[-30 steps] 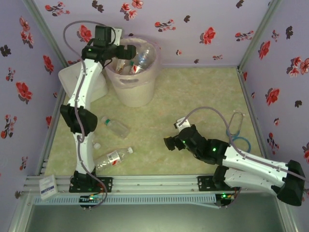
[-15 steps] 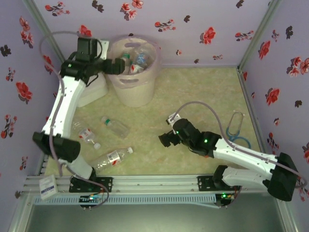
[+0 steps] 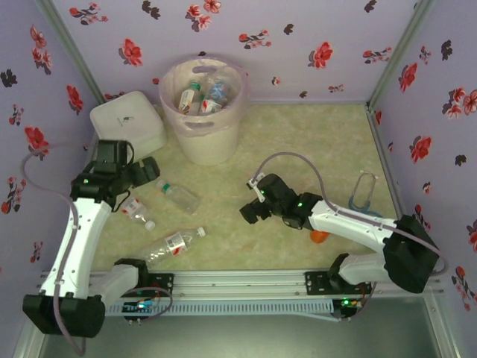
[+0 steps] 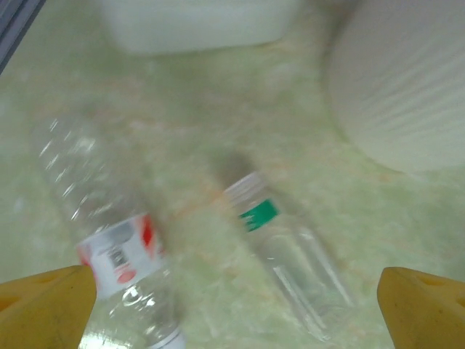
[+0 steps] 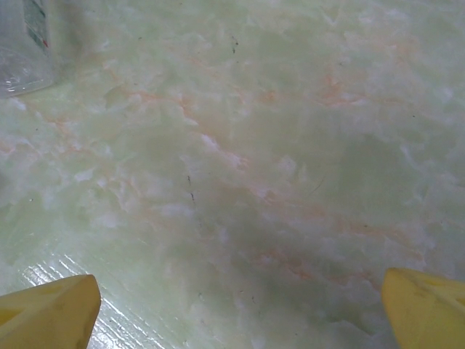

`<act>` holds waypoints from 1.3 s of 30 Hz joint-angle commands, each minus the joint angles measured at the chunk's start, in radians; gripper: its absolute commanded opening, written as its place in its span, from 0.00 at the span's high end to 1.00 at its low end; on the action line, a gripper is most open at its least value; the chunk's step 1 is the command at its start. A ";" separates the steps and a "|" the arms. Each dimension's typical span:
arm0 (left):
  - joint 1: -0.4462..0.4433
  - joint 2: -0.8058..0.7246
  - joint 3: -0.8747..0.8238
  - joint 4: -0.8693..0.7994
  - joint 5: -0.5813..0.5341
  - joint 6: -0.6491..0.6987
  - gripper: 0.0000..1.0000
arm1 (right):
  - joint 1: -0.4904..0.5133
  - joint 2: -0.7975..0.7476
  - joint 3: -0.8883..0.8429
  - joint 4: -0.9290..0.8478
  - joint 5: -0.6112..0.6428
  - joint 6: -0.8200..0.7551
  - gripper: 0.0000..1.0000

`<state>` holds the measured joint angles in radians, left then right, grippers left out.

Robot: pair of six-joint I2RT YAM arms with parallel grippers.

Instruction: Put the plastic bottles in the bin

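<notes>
The pale pink bin (image 3: 205, 138) stands at the back with several plastic bottles (image 3: 201, 95) inside it. Three more lie on the table: a green-labelled one (image 3: 179, 196), a red-labelled one (image 3: 138, 211) and a longer one (image 3: 173, 245). My left gripper (image 3: 149, 173) hangs open just above and left of the first two. In the left wrist view the green-labelled bottle (image 4: 290, 262) and the red-labelled bottle (image 4: 109, 233) lie between its yellow fingertips (image 4: 51, 305). My right gripper (image 3: 250, 212) is open over bare table at the centre. A bottle end (image 5: 25, 43) shows at the right wrist view's top left.
A white square lidded box (image 3: 127, 123) sits left of the bin. A small orange cup (image 3: 319, 237) lies beside the right forearm. A blue looped cord (image 3: 364, 201) lies at the right. The bin's ribbed wall (image 4: 407, 87) is close on the left gripper's right.
The left arm has swung from above the bin back and down to the left, over the loose bottles. The right gripper has reached a little further left. Both stayed open.
</notes>
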<state>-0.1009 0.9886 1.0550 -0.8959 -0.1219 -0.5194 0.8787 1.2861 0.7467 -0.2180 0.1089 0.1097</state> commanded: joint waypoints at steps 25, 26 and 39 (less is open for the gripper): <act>0.316 0.171 -0.503 0.493 0.056 -0.268 0.30 | -0.094 -0.089 -0.095 0.005 -0.032 0.017 0.00; 0.316 0.156 -0.501 0.486 0.052 -0.269 0.32 | -0.094 -0.091 -0.095 0.003 -0.031 0.018 0.00; 0.303 -0.016 -0.057 0.279 0.115 -0.130 0.42 | -0.094 -0.072 -0.054 -0.016 -0.025 0.024 0.00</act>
<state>0.2077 0.9878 0.8528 -0.5732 -0.0486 -0.7170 0.7914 1.2098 0.6563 -0.2012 0.0742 0.1154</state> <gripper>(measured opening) 0.593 0.996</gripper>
